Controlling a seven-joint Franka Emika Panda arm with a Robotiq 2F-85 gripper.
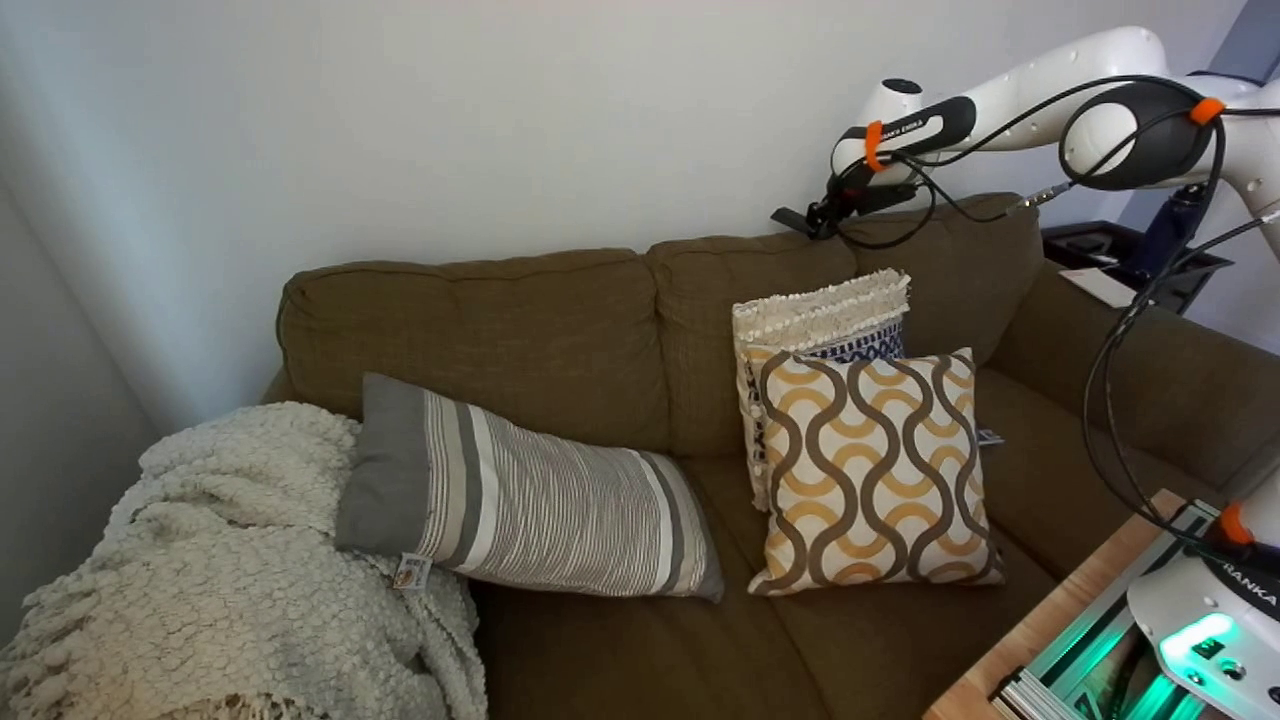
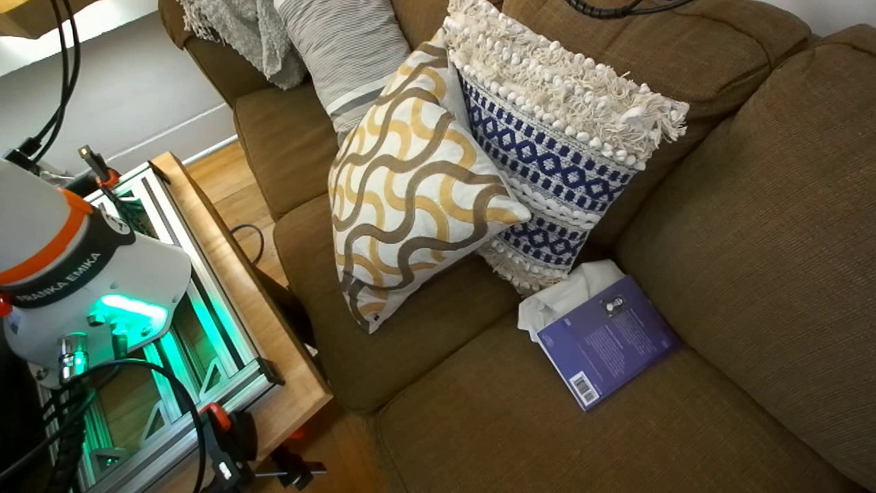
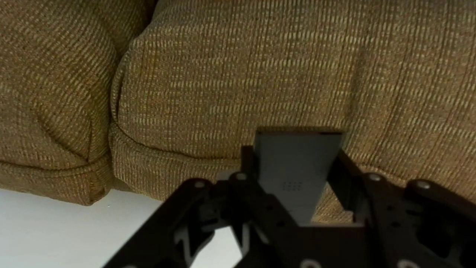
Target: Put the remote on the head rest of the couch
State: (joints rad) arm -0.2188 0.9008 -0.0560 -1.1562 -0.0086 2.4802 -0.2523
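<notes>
In an exterior view, a blanket (image 1: 230, 560) covers the left edge of the couch (image 1: 640, 650); next, a striped pillow (image 1: 560, 500); then, at the back edge, the gripper (image 3: 295, 165) clamps the remote (image 3: 293, 176) over the head rest (image 1: 735, 248), contact unclear.

Arm (image 1: 1070, 68) outstretched, wrist (image 1: 888, 108) downturned, fingers (image 3: 341, 180) in a grip.

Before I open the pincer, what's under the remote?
Apparently the head rest: in the wrist view its brown fabric shows on both sides of the remote. The remote and pincer hide the patch directly beneath, so contact there can't be confirmed.
</notes>
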